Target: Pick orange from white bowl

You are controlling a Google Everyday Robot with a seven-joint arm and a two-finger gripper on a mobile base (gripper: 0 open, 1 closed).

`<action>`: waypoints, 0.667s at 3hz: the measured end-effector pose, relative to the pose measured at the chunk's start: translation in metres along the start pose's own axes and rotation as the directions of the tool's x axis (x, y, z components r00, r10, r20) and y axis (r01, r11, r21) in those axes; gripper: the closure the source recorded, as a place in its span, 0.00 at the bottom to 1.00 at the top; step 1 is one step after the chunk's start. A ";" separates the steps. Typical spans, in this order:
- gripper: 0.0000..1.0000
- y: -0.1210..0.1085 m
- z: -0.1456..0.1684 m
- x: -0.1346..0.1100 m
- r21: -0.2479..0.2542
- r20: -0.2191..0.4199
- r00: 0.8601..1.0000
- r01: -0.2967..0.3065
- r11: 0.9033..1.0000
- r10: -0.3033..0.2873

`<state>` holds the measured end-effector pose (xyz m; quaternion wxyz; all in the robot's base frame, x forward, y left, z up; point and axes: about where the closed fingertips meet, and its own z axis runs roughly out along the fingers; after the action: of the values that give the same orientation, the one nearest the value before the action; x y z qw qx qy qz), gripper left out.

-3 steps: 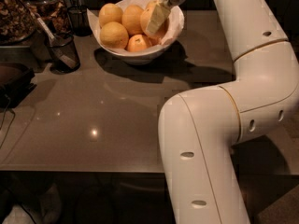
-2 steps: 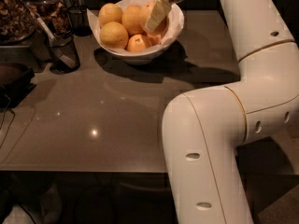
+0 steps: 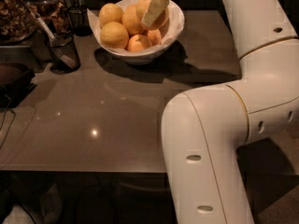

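Pincer (image 3: 152,15): low over the white bowl's (image 3: 135,56) back right, against the orange (image 3: 163,18); spread or pressed together, cannot tell.
Risk: the orange is likely to roll aside among tight neighbours; a push on the rim could slide the bowl across the worktop (image 3: 117,111).
White bowl: several pale oranges, two smaller deeper-orange fruits (image 3: 139,43).
Mesh cup (image 3: 63,54): holds a utensil.

We see a smooth grey-brown tabletop (image 3: 107,106) carrying one small bright glint of light (image 3: 94,133). Past its near edge we find a dim, dark floor (image 3: 84,199).
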<state>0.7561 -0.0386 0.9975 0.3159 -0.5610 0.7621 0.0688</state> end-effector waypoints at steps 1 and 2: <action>1.00 0.008 -0.018 -0.015 -0.007 0.041 0.999 -0.012 1.000 0.012; 1.00 0.009 -0.017 -0.018 -0.006 0.042 0.999 -0.006 1.000 0.007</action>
<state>0.7445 -0.0286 1.0185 0.3297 -0.5578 0.7570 0.0838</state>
